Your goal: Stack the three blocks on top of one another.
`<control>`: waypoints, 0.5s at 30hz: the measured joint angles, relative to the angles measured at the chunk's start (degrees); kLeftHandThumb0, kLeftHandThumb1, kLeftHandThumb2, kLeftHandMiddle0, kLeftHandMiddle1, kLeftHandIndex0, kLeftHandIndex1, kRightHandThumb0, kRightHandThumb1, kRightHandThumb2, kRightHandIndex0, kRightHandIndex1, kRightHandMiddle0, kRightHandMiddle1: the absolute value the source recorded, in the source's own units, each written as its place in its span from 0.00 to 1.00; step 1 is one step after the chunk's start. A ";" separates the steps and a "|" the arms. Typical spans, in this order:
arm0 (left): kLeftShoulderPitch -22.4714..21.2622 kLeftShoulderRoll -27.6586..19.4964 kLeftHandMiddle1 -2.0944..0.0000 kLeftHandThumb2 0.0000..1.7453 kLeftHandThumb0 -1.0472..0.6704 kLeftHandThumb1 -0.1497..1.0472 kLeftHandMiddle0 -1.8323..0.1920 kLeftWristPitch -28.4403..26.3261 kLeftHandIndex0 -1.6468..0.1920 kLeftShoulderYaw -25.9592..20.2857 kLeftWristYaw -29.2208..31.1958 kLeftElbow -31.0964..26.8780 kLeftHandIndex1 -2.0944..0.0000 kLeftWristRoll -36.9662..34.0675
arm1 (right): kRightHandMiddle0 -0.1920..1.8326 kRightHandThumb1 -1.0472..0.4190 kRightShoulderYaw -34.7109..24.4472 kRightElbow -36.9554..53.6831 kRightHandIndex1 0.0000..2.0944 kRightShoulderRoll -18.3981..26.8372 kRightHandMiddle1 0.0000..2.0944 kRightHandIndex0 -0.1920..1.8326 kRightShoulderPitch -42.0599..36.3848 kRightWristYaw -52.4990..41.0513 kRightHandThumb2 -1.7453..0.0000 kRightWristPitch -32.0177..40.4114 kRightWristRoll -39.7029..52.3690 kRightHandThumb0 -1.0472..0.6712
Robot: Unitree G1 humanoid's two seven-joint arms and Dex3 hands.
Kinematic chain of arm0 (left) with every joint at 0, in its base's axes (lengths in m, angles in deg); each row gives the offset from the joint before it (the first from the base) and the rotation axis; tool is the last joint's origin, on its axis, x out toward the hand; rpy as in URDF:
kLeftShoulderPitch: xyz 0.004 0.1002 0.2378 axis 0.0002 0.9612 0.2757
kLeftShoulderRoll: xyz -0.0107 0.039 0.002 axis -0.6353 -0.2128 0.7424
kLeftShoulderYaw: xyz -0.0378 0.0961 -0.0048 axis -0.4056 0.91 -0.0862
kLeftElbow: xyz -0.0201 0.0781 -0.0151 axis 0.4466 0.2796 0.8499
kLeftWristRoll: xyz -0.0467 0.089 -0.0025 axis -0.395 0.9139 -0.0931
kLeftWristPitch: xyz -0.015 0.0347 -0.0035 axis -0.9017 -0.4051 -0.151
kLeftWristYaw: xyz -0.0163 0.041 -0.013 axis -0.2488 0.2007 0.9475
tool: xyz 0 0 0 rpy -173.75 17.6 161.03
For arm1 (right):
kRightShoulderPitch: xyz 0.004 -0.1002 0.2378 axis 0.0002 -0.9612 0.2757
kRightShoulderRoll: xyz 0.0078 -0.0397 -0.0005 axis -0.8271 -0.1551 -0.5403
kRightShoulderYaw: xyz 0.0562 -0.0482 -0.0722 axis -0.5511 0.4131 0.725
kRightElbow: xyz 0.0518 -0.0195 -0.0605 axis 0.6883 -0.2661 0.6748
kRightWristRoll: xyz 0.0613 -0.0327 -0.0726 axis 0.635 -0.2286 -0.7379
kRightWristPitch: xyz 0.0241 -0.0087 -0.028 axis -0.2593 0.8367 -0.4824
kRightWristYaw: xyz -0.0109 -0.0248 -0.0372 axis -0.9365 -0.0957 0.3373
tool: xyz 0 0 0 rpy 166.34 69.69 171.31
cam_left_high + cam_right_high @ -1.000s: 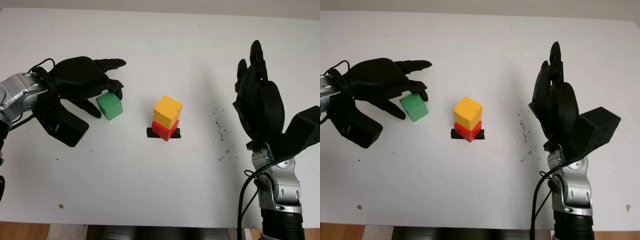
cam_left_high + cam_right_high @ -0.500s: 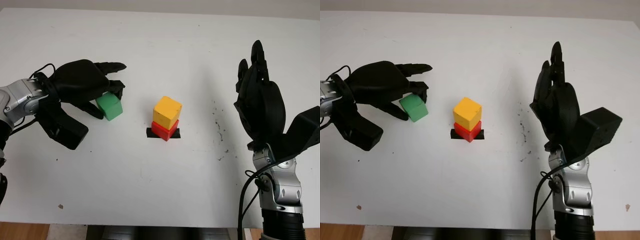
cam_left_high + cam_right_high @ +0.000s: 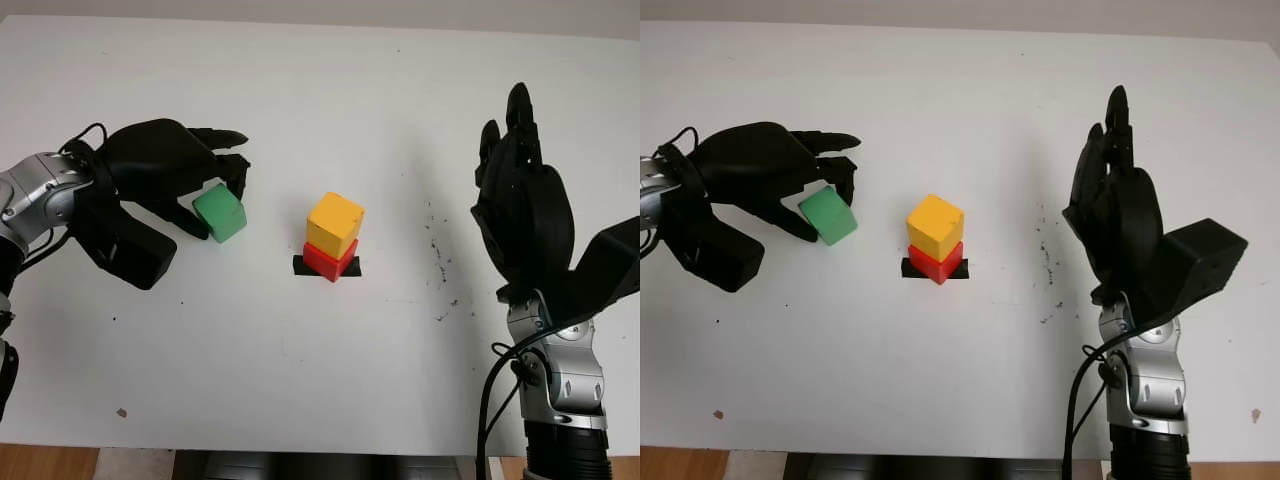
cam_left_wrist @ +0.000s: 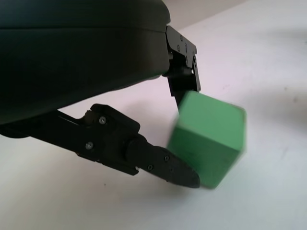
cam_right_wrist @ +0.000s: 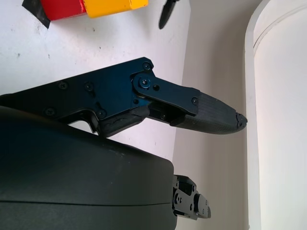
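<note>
Two blocks are already stacked at the table's [image 3: 330, 90] centre, yellow block [image 3: 334, 224] on red block [image 3: 329, 261]. To their left, the green block [image 3: 220, 212], judged light and rigid, is pinched by opposite faces in the left hand's [image 3: 165, 175] fingers [image 4: 163, 165]. The right hand [image 3: 522, 205] is raised open at right.

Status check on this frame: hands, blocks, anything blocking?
Left hand shut on green block. Right hand open, right of stack. Yellow block sits on red block. Path clear.
</note>
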State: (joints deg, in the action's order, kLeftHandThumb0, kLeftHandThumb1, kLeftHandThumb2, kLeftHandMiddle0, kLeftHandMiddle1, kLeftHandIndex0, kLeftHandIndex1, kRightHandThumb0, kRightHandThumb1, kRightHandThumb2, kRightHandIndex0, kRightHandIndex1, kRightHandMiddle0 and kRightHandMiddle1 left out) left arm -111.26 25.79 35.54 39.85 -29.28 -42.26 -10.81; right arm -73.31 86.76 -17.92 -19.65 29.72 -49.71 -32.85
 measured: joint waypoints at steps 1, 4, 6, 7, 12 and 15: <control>-0.55 0.00 0.97 0.03 0.37 1.00 0.81 -0.39 0.73 -0.61 2.38 -0.14 0.40 -1.75 | 0.00 0.00 0.11 -0.06 0.00 -0.01 0.00 0.00 0.00 0.00 0.57 -0.03 0.00 0.21; -1.96 0.37 0.96 0.02 0.38 0.97 0.79 -1.11 0.71 -2.19 9.30 -0.18 0.39 -7.75 | 0.00 0.00 0.24 -0.46 0.00 -0.18 0.00 0.00 -0.01 -0.02 0.58 -0.32 0.11 0.21; -2.83 0.87 0.96 0.03 0.38 0.96 0.78 -1.93 0.70 -3.33 13.04 -0.16 0.38 -10.99 | 0.00 0.00 0.36 -0.64 0.00 -0.41 0.00 0.00 -0.01 -0.01 0.58 -0.40 0.13 0.21; -3.21 1.08 0.96 0.03 0.38 0.96 0.77 -2.20 0.70 -3.66 14.45 -0.17 0.37 -12.14 | 0.00 0.00 0.40 -0.70 0.00 -0.58 0.00 0.00 -0.01 0.04 0.58 -0.41 0.11 0.21; -4.84 2.26 0.97 0.03 0.37 0.97 0.77 -4.25 0.70 -4.26 21.01 -0.17 0.36 -15.75 | 0.00 0.00 0.85 -0.97 0.00 -0.97 0.00 0.00 -0.04 0.48 0.58 -0.46 -0.37 0.21; -5.54 2.69 0.97 0.03 0.37 0.97 0.77 -6.11 0.70 -5.01 24.43 -0.18 0.36 -17.66 | 0.00 0.00 0.98 -0.98 0.00 -1.00 0.00 0.00 -0.12 0.52 0.57 -0.57 -0.75 0.21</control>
State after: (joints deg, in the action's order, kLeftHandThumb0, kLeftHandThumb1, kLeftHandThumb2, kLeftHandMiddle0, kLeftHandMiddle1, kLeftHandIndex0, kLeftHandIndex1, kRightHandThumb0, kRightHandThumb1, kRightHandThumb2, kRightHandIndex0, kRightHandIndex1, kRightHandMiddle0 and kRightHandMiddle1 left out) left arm -116.80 28.49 29.43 34.84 -4.85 -42.43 -28.47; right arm -72.33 85.78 -18.93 -19.76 30.24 -50.28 -33.60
